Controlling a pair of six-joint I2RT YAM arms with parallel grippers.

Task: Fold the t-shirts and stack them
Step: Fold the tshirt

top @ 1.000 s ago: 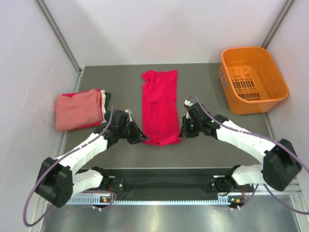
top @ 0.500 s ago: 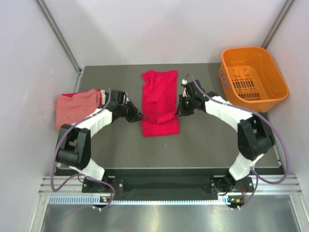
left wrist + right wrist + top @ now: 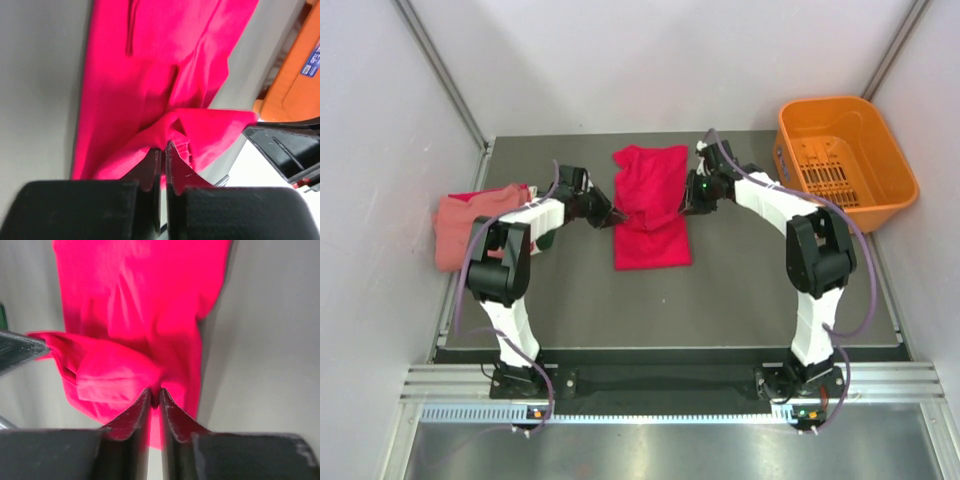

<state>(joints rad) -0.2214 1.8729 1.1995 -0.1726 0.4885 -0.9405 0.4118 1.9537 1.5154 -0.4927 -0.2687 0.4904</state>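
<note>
1. The crimson red cloth t-shirt (image 3: 651, 240) lies mid-table on the dark grey table (image 3: 750, 285). Its long axis runs near to far.
2. The left gripper (image 3: 612, 216) is at the shirt's left edge. Its jaws are pressed together on a bunched fold of the red cloth, seen at its fingertips (image 3: 153, 162) in the wrist view.
3. The right gripper (image 3: 687, 207) is at the right edge, straight across from the left one. Its fingers (image 3: 136, 412) are all but closed, with a thin strip of red cloth pinched between them.
4. Both claws grip about halfway along the shirt. The held fold is raised over the flat cloth, and the uncovered part lies on the far side of both claws.
5. Judgement: the fold looks partly made, and the next move is probably along the long axis, to lay the held edge down squarely.
6. A salmon pink folded t-shirt (image 3: 470, 228) tops the pile at the left edge, nearer the left arm. An orange plastic basket (image 3: 840, 210) stands far right.
</note>
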